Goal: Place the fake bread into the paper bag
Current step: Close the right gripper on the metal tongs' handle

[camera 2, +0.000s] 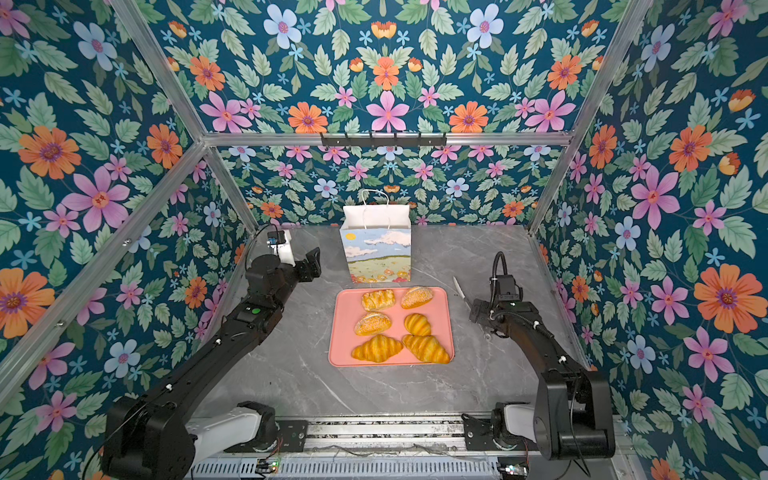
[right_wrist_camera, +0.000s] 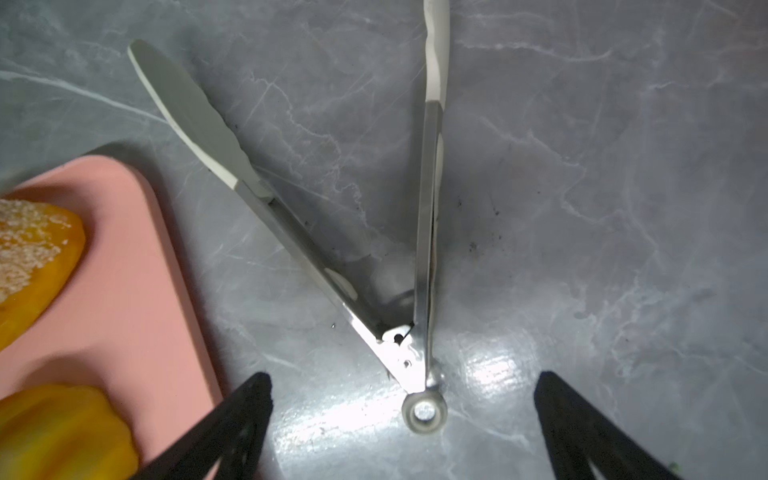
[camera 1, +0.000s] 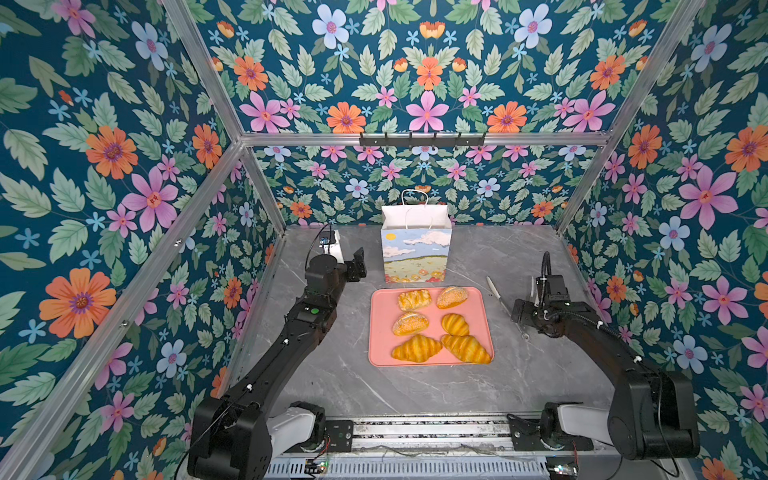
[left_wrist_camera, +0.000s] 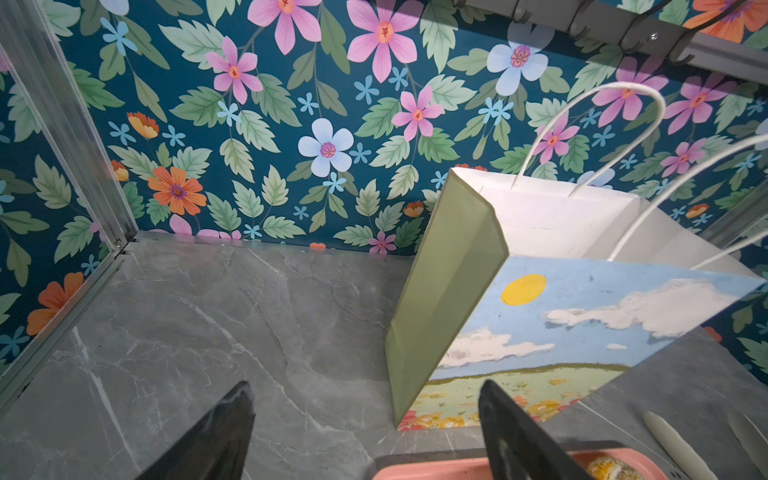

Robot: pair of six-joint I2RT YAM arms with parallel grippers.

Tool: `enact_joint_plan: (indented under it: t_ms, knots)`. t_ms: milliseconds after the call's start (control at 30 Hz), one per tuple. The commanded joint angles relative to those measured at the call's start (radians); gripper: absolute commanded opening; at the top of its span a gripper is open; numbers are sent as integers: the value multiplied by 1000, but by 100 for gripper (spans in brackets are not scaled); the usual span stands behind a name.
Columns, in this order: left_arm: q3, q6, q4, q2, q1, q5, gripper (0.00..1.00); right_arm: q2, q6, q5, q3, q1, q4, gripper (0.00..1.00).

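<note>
Bread [camera 1: 417, 348], six pieces, lies on the tray [camera 1: 484, 320] in the middle of the counter [camera 1: 415, 386], between both grippers. The bag [camera 1: 417, 253] stands upright behind it, near the far edge. The left gripper [left_wrist_camera: 365, 386] is spread (nothing inside), left of the bag. The right gripper [right_wrist_camera: 403, 376], spread wide too, hovers over tongs [right_wrist_camera: 299, 245] right of the tray.

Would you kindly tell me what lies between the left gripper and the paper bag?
Nothing lies there: in the left wrist view only bare grey tabletop separates the open left gripper from the paper bag.
</note>
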Motion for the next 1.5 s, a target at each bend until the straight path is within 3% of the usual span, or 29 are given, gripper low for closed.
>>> enact_joint_plan:
  t_ms: [0, 400, 967, 1133, 1467]
  knots:
    - [-9, -7, 45, -6, 0, 29, 85, 34, -36, -53, 16, -9, 31, 99]
    - [17, -23, 3, 21, 0, 26, 85, 187, -115, -52, 86, -8, 46, 99]
    - [38, -35, -42, -6, 0, 26, 85, 357, -93, -38, 162, -2, 36, 97]
    - [33, -51, -48, -8, 0, 29, 85, 402, -88, -30, 173, -2, 55, 95]
    - [46, -60, -67, -3, 0, 26, 85, 443, -93, -43, 202, -3, 54, 79]
